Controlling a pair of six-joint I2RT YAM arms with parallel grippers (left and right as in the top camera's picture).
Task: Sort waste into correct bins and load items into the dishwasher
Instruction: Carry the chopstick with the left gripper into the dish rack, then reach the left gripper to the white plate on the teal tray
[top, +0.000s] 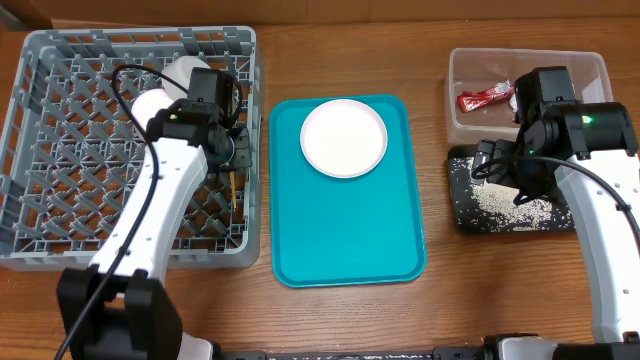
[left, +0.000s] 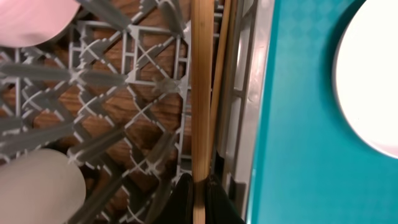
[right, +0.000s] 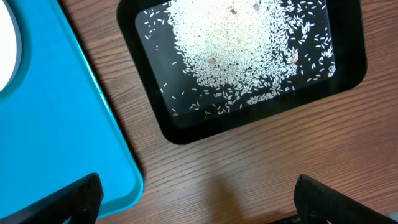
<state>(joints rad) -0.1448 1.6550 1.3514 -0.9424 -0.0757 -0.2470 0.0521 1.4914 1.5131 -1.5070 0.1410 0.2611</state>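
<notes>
Thin wooden chopsticks (left: 200, 93), clenched by the left gripper (left: 199, 194), ran lengthwise straight out from its jaws along the inner wall of the grey lattice plastic dish rack (top: 100, 258) at the bench's left edge; the right gripper (right: 199, 194) hung spread and empty near the right edge.

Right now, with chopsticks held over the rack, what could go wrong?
1. The chopsticks, pinched in the left gripper, run along the wall of the dish rack beside the teal tray; released here, they might slip through the open lattice or outside.
2. The open right gripper hovers over the black tray of rice; a low pass could scatter grains.
</notes>
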